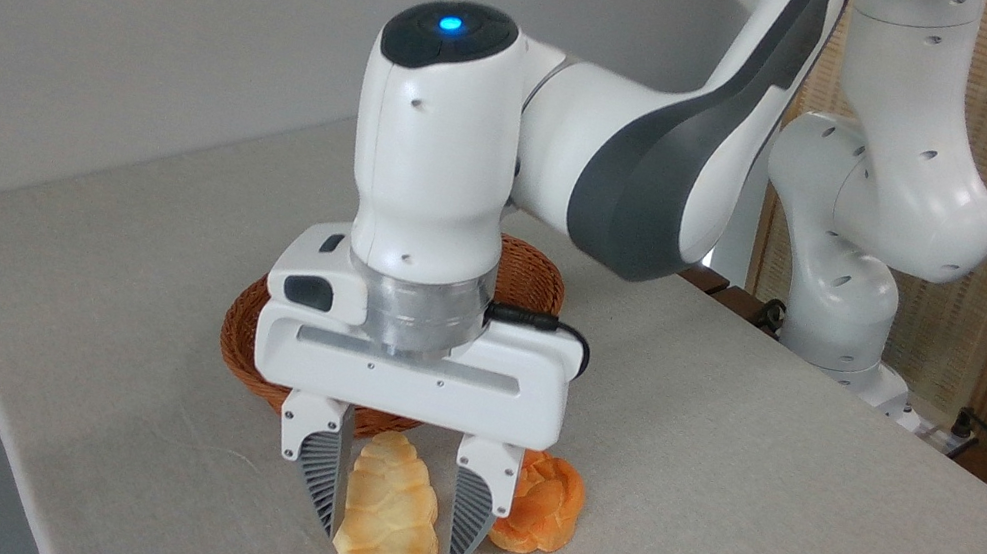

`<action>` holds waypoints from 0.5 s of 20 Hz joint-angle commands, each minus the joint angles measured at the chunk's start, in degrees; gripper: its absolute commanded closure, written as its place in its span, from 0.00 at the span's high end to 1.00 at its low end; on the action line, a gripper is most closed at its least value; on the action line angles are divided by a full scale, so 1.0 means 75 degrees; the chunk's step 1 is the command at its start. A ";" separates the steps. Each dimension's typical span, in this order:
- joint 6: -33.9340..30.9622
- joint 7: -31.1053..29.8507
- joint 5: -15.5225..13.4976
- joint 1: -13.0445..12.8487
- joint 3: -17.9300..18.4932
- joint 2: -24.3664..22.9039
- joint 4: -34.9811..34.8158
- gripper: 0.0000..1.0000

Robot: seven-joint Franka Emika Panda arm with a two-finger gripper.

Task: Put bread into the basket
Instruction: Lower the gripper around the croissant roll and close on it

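Two pincer (393, 531) fingers straddling bread (385, 527), basket (526, 275) behind, table (722, 480)

Glossy white plastic gripper (392, 533) w/ ribbed grey pads; woven wicker basket (239, 339); matt cloth table (771, 488).

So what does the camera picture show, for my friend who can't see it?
A white robot gripper reaches down with open fingers on either side of a yellow bread on a grey table. A brown basket sits behind, an orange bun beside it.
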 commanded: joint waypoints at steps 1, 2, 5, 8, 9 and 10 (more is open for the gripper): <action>0.0425 -0.0061 0.0066 -0.0088 -0.0012 0.0111 -0.0056 1.00; 0.0495 -0.0096 0.0020 -0.0112 -0.0024 0.0123 -0.0045 1.00; 0.0508 -0.0108 -0.0005 -0.0124 -0.0187 0.0193 -0.0045 1.00; 0.0496 -0.0096 0.0066 -0.0135 -0.0212 0.0263 -0.0057 1.00; 0.0484 -0.0073 0.0066 -0.0135 -0.0223 0.0264 -0.0057 1.00; 0.0461 -0.0038 0.0078 -0.0135 -0.0258 0.0275 -0.0057 1.00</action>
